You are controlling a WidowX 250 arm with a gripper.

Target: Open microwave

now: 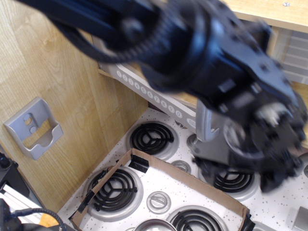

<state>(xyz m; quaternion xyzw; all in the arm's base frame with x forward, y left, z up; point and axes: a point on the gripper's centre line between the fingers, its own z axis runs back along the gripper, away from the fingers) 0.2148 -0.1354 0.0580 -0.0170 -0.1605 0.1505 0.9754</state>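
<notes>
The grey toy microwave point(144, 90) hangs at the upper middle. Only the lower strip of its door with the row of white number buttons and the door's grey right end point(206, 131) show. The door stands swung out from the cabinet towards the camera. My black arm is blurred and covers the window, the clock display and the upper part of the handle. My gripper point(243, 169) is at the door's right end, low over the stove. It is too blurred to tell how its jaws stand, but it is clear of the handle.
A white speckled stove top point(284, 202) with black coil burners point(152, 137) and round knobs point(159, 201) lies below. An open cardboard frame point(192, 179) rests on it. A small grey bracket point(33, 127) hangs on the wooden left wall. Wooden shelves point(284, 14) are at the right.
</notes>
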